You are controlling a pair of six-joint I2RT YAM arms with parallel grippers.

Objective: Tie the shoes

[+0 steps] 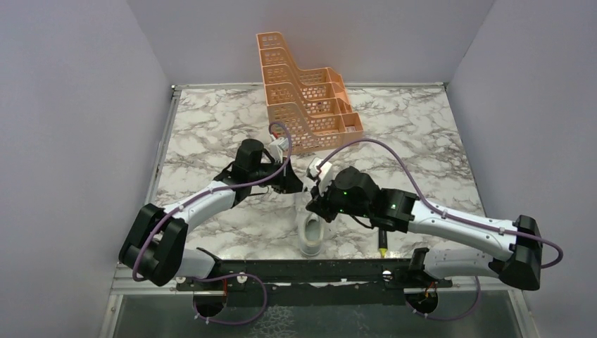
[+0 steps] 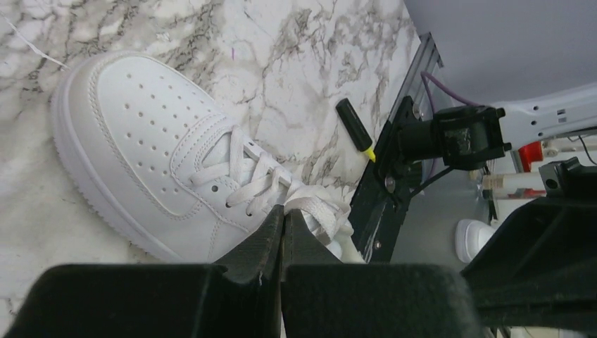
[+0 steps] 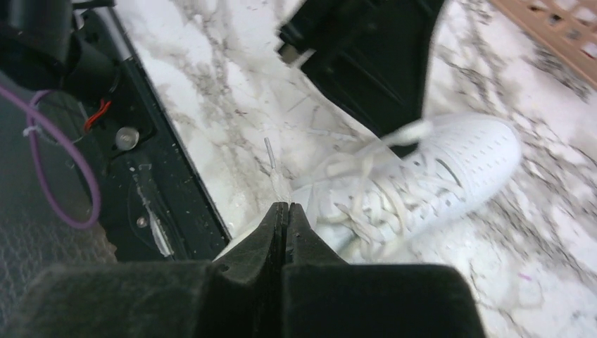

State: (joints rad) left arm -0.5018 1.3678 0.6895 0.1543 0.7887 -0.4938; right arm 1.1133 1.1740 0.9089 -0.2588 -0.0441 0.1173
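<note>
The white sneaker [image 1: 310,236] lies on the marble table near the front rail, with loose white laces across its tongue [image 2: 239,176]. Over the shoe's far end, my left gripper [image 1: 294,182] has its jaws pressed together [image 2: 284,210] on a flat lace band that comes out at the tips. The right wrist view shows a lace [image 3: 405,134] stretched from the shoe [image 3: 450,176] up to the left gripper. My right gripper [image 1: 318,208] hangs over the shoe's opening, shut [image 3: 288,205] on a lace end that sticks up from its tips.
An orange tiered rack [image 1: 303,98] stands at the back of the table. A black marker with a yellow tip [image 1: 382,243] lies right of the shoe by the black front rail [image 1: 303,267]. Grey walls close in both sides.
</note>
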